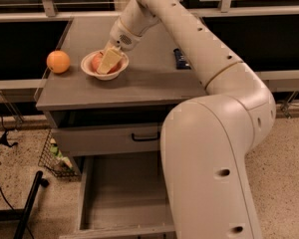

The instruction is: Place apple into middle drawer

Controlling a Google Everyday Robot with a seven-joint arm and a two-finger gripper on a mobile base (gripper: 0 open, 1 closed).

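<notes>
A: Containers first: what is the white bowl [89,70] holding?
B: The apple [95,61], upper left of the frame. The gripper [109,61] is reaching into the bowl right over it; whether it is clamping, I cannot tell.
A: And the middle drawer [124,195]?
B: Standing open at the bottom, showing bare grey floor.

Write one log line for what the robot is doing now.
gripper: in bowl, at apple | middle drawer: open | orange: left of bowl
</notes>
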